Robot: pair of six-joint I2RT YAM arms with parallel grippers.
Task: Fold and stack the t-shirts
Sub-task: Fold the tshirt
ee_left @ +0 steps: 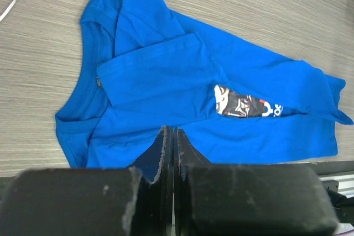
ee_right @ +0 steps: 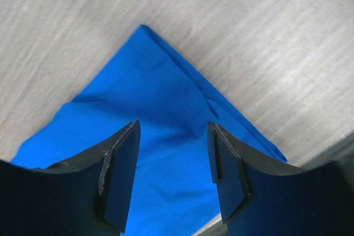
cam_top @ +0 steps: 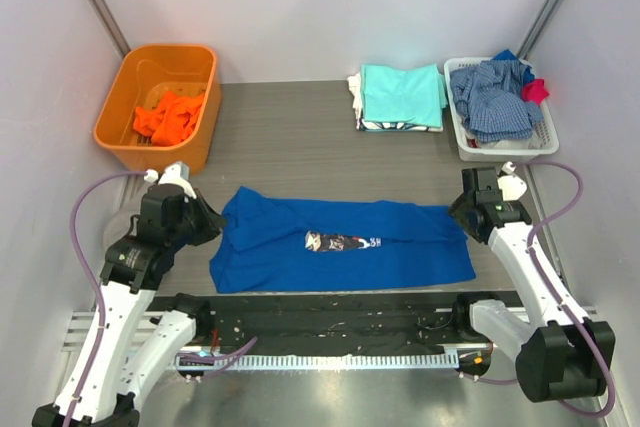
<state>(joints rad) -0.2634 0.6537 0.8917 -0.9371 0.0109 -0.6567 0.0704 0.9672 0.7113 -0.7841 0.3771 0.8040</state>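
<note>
The blue t-shirt (cam_top: 340, 242) is laid half-folded on the table (cam_top: 290, 137).
The left gripper (ee_left: 170, 134) is closed on nothing at the collar end; the right gripper (ee_right: 174, 131) is held open over the opposite corner.

The royal blue short-sleeved cloth t-shirt (cam_top: 340, 242) is soft, matt knit, lightly creased. Under it the grey table (cam_top: 300, 137) shows a matt wood-grain finish. Beyond the shirt, the orange tub (cam_top: 168, 49) and the white slatted basket (cam_top: 500, 153) are smooth, glossy plastic. Over the shirt's corner, the black fingers (ee_right: 119, 175) of the right gripper (ee_right: 174, 128) look matt, with chipped edges.
</note>
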